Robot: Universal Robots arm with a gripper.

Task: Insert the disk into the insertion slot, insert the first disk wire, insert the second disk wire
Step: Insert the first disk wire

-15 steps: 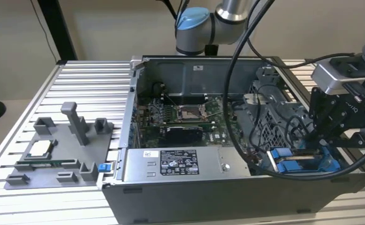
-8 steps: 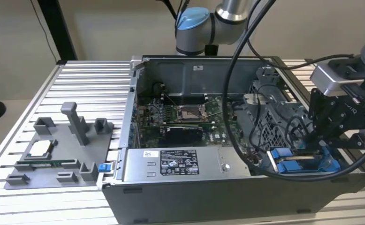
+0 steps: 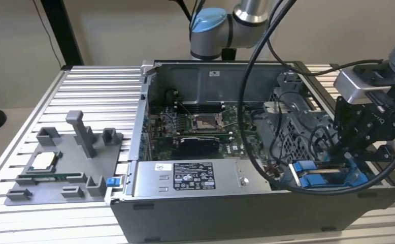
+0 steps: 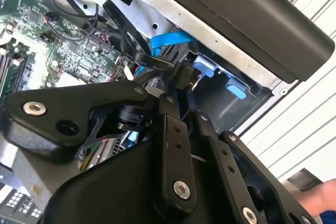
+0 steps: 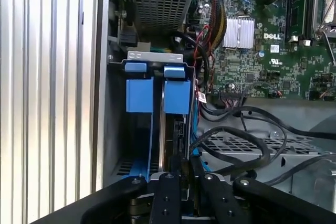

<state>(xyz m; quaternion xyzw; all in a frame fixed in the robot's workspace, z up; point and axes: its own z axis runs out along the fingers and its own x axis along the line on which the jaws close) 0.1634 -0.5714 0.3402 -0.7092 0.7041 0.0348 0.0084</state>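
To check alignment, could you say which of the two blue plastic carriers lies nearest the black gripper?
The carrier beside the green circuit board; the other hugs the grey case wall.

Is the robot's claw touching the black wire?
Touching. In the second wrist view the gripper pinches the black wire at its plug end.

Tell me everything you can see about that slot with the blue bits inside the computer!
The insertion slot is a narrow grey sheet-metal bay, punched with small holes low down. It sits in the open computer case's near corner, on the exterior view's right. Two bright blue plastic fittings with blue tabs stand side by side in it. Beside it loop black cables, and the pincer hangs at its mouth.
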